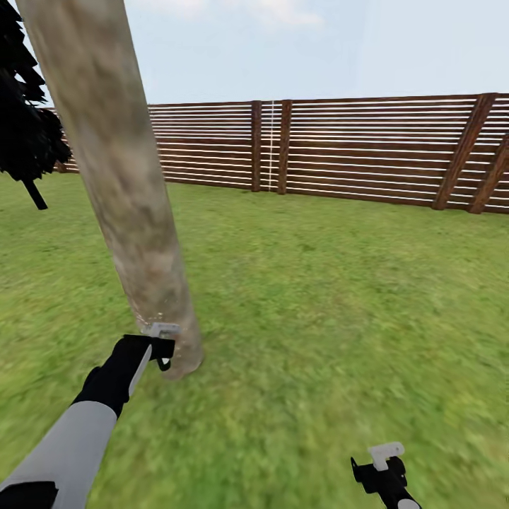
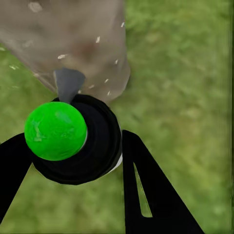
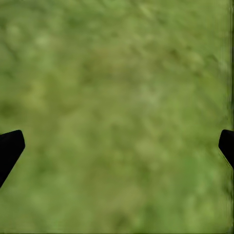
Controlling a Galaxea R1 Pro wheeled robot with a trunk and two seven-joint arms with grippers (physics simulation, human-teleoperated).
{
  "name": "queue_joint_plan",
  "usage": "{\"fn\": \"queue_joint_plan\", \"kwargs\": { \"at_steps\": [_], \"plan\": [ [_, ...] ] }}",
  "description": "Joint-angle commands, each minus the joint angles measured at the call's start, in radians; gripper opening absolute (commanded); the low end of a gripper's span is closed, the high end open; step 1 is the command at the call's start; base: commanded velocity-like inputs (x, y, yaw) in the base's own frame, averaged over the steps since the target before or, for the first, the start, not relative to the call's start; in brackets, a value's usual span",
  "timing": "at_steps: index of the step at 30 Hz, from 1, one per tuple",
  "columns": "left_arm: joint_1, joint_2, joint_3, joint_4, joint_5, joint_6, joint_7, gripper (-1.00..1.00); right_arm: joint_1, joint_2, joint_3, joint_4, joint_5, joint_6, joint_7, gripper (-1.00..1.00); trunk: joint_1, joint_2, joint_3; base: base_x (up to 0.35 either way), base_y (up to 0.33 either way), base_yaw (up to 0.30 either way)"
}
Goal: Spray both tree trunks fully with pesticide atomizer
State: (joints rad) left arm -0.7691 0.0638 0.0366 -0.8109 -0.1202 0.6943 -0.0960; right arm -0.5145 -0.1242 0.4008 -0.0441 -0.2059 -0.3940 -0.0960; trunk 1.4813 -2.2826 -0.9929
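Observation:
A tree trunk (image 1: 120, 177), pale grey-brown and mottled, rises from the grass (image 1: 339, 297) at the left of the head view. My left gripper (image 1: 161, 346) hangs close to the trunk's base. In the left wrist view the left gripper (image 2: 73, 161) is shut on the pesticide atomizer (image 2: 92, 146), a black bottle whose round top shows bright green. The bottle's grey nozzle (image 2: 68, 84) points at the trunk (image 2: 83, 44), which carries whitish specks. My right gripper (image 1: 385, 459) is open low over bare grass (image 3: 117, 97), at the bottom right of the head view.
A brown slatted wooden fence (image 1: 353, 148) closes the lawn at the back. A near-black conifer (image 1: 25, 127) stands at the far left behind the trunk. Open grass stretches to the right of the trunk up to the fence.

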Motion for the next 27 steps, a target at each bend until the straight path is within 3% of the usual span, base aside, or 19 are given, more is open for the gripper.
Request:
{"fn": "queue_joint_plan", "kwargs": {
  "at_steps": [1, 2, 4, 6, 14, 19, 22, 24, 27],
  "plan": [
    [-0.001, 0.000, 0.006, -0.002, -0.010, 0.004, -0.010, -1.00, 0.000, 0.000, 0.009, 0.000, -0.008, -0.002, -0.002, 1.00, 0.000, 0.000, -0.001, 0.007, -0.272, 0.076],
    [-0.001, 0.000, 0.013, -0.002, -0.010, 0.004, -0.010, -1.00, -0.001, 0.000, 0.009, 0.000, -0.008, -0.002, -0.002, 1.00, 0.000, 0.000, -0.001, 0.004, -0.272, 0.170],
    [0.002, -0.001, 0.063, -0.002, -0.010, 0.003, -0.010, -1.00, -0.001, 0.000, 0.009, 0.000, -0.008, -0.002, -0.002, 1.00, 0.000, 0.000, -0.001, 0.001, -0.272, 0.245],
    [0.003, -0.002, 0.078, -0.001, -0.011, 0.002, -0.009, -1.00, -0.001, 0.000, 0.009, 0.000, -0.008, -0.002, -0.002, 1.00, 0.000, 0.000, -0.001, 0.000, -0.272, 0.269],
    [0.007, -0.007, 0.079, 0.007, -0.018, -0.011, -0.004, -1.00, -0.001, 0.003, 0.009, 0.001, -0.008, -0.002, -0.002, 1.00, 0.000, 0.000, -0.001, 0.000, -0.272, 0.217],
    [0.005, -0.038, 0.082, 0.003, -0.018, -0.010, -0.001, -1.00, 0.000, 0.003, 0.009, 0.001, -0.007, -0.002, -0.002, 1.00, 0.000, 0.000, -0.001, 0.003, -0.272, 0.008],
    [0.007, -0.012, 0.100, 0.001, -0.020, -0.010, 0.006, -1.00, 0.000, 0.003, 0.009, 0.001, -0.008, -0.002, -0.002, 1.00, 0.000, 0.000, -0.001, 0.076, -0.272, 0.000],
    [0.012, 0.038, 0.128, 0.002, -0.020, -0.011, 0.028, -1.00, 0.000, 0.003, 0.009, 0.001, -0.007, -0.002, -0.002, 1.00, 0.000, 0.000, -0.001, 0.112, -0.272, 0.000],
    [0.026, 0.050, 0.127, 0.014, -0.022, -0.013, 0.034, -1.00, 0.000, 0.003, 0.009, 0.001, -0.007, -0.002, -0.002, 1.00, 0.000, 0.000, -0.001, 0.135, -0.267, 0.000]
  ]
}}
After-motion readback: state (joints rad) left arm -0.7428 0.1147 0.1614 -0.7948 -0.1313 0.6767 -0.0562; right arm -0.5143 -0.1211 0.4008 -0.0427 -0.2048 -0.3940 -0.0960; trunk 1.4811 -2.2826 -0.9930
